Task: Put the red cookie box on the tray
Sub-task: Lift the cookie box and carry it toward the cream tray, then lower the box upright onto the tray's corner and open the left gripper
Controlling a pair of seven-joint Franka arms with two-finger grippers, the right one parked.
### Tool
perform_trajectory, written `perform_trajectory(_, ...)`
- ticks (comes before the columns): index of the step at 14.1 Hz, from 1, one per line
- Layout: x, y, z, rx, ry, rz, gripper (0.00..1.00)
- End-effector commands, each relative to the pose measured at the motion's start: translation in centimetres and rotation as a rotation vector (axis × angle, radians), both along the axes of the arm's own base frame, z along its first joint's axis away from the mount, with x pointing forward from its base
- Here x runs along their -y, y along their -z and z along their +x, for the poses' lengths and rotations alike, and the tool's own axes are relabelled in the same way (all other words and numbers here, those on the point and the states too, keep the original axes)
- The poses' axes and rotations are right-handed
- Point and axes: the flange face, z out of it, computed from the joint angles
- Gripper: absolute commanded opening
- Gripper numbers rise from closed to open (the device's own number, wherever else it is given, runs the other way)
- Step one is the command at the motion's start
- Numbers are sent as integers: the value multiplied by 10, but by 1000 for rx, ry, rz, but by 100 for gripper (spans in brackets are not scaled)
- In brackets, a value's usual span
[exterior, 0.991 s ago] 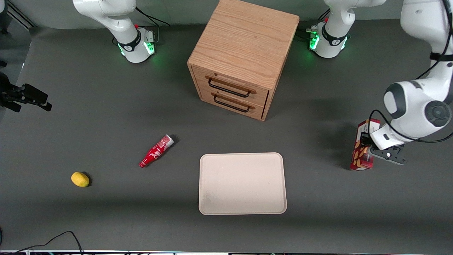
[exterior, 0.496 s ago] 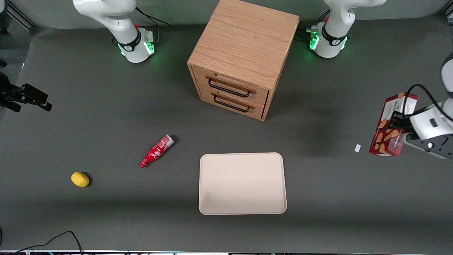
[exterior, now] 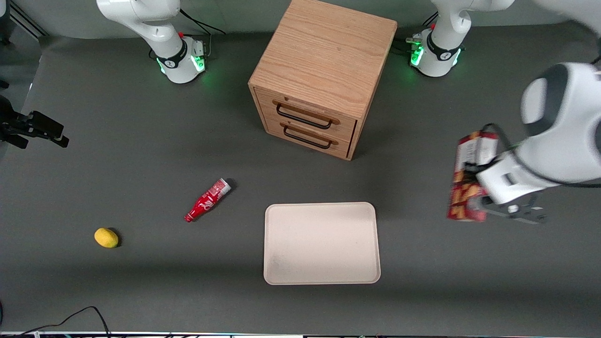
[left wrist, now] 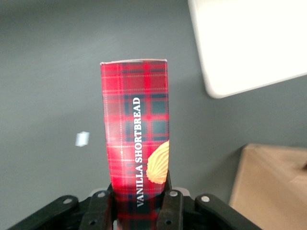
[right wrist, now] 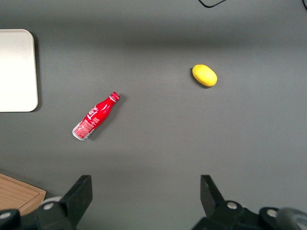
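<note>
My left gripper (exterior: 474,195) hangs in the air at the working arm's end of the table, shut on the red cookie box (exterior: 469,176). The box is lifted clear of the table and lies roughly level in the fingers. In the left wrist view the plaid box (left wrist: 136,139) sticks out from between the two black fingers (left wrist: 171,211), which press on its two sides near one end. The beige tray (exterior: 321,242) lies flat at the table's middle, toward the parked arm from the box; one corner of the tray (left wrist: 249,43) shows in the wrist view.
A wooden two-drawer cabinet (exterior: 324,75) stands farther from the front camera than the tray. A red soda bottle (exterior: 207,200) and a yellow lemon (exterior: 106,237) lie toward the parked arm's end. A small white scrap (left wrist: 82,138) lies on the table below the box.
The gripper lifted the box off the table, swung it outward toward the table's end, and has now carried it back toward the tray, still in the air.
</note>
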Motion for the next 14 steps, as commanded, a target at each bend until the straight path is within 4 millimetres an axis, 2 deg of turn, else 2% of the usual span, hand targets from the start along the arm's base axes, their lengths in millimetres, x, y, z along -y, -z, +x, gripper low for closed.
perform_trajectory(1,60,17,37,43,-133,-59,7)
perform_trajectory(4,129,63,47,153,-128,-79,7)
perform_trajectory(6,154,100,56,216,-153,-77,10)
perform_trajectory(9,164,148,67,262,-137,-59,14)
perform_trajectory(11,163,174,71,273,-122,-30,14)
perform_trajectory(14,178,205,67,291,-142,7,14)
